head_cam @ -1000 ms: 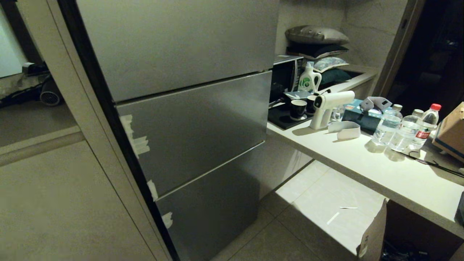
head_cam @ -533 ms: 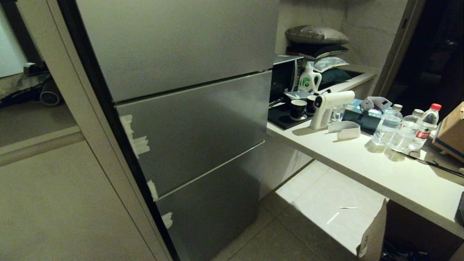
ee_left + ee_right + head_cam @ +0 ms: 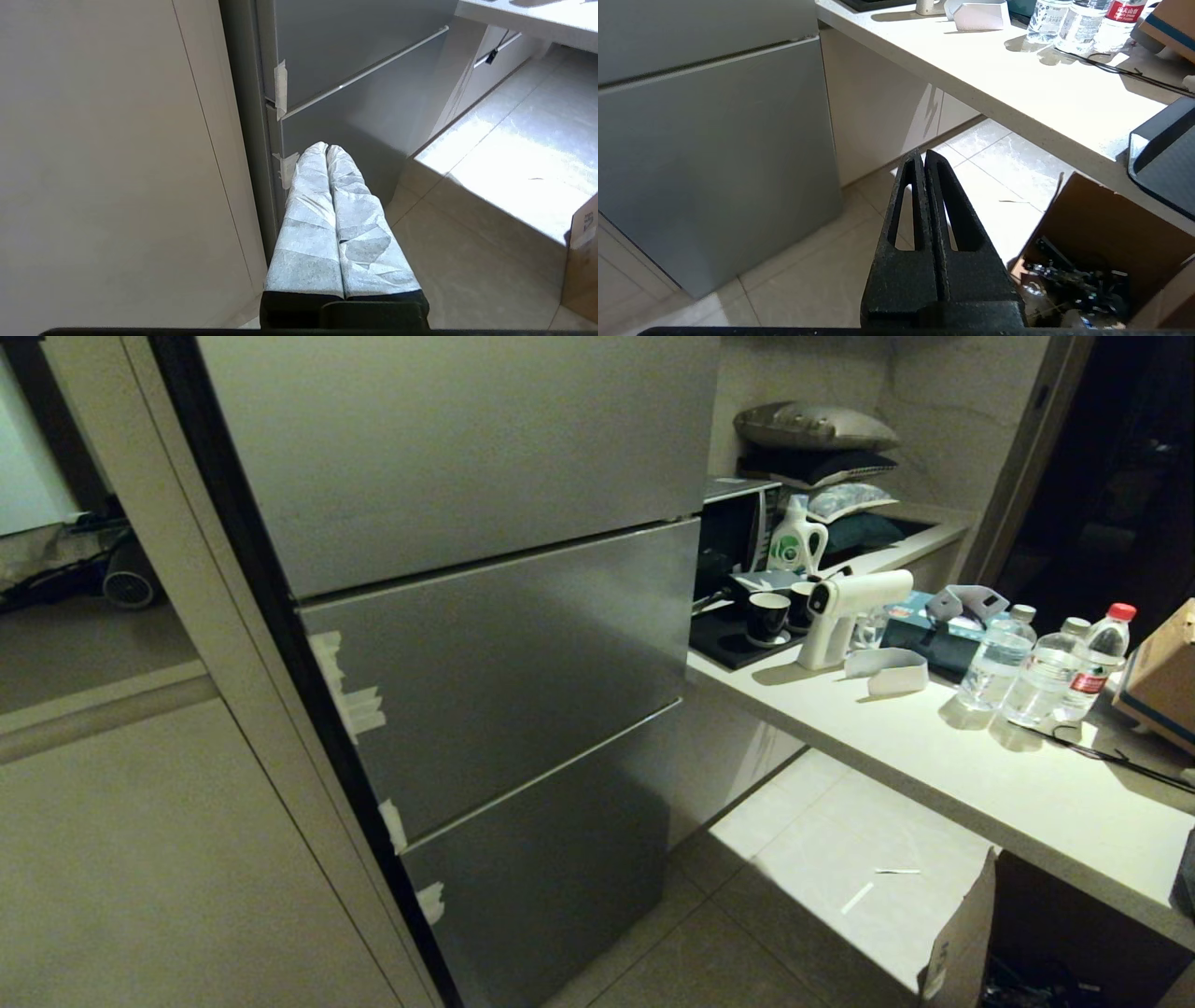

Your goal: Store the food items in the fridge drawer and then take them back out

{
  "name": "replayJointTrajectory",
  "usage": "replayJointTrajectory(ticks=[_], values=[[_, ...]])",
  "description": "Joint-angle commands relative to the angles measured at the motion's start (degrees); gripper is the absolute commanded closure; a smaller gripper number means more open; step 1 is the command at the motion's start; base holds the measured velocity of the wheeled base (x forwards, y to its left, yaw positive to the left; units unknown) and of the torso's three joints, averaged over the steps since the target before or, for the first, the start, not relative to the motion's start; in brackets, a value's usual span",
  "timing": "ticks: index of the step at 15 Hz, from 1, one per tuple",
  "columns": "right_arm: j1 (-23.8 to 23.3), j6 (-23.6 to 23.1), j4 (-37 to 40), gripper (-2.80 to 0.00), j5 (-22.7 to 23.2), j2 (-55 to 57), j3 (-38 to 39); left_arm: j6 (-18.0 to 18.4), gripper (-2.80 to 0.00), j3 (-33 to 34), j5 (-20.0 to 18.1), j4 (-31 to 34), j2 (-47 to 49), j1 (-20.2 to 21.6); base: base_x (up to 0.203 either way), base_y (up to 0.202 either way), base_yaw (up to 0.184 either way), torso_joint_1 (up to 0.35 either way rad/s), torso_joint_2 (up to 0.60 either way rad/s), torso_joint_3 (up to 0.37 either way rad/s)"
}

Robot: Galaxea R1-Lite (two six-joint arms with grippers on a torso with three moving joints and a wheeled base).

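The fridge drawer cannot be seen: the fridge shows only three shut grey door panels, stacked one above another, with four scraps of white tape along their left edge. No food items can be made out anywhere. Neither arm appears in the head view. In its own wrist view, the left claw hangs above the floor tiles near the lowest panel, its two white-wrapped fingers pressed together with nothing between them. The right claw, bare black, is likewise fully closed and empty, above the tiles between the fridge and an open cardboard box whose dark contents are hard to make out. To the right, a pale worktop carries three water bottles, one red-capped, two dark cups, a white spray gun and a green-labelled jug. A brown box is cut off at the right edge.
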Motion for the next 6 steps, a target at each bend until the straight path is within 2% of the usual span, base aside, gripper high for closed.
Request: replayJointTrajectory(ticks=[1,6], values=[[0.02,0.30,0.07,0.00,-0.48,-0.31,-0.03,-0.18,0.00,0.00,0.07,0.03,-0.52,-0.02,0.000,0.000,0.000,0.000,0.00,0.000],[0.02,1.27,-0.02,0.00,-0.22,-0.31,0.00,-0.34,0.00,0.00,0.07,0.03,-0.52,-0.02,0.000,0.000,0.000,0.000,0.00,0.000]])
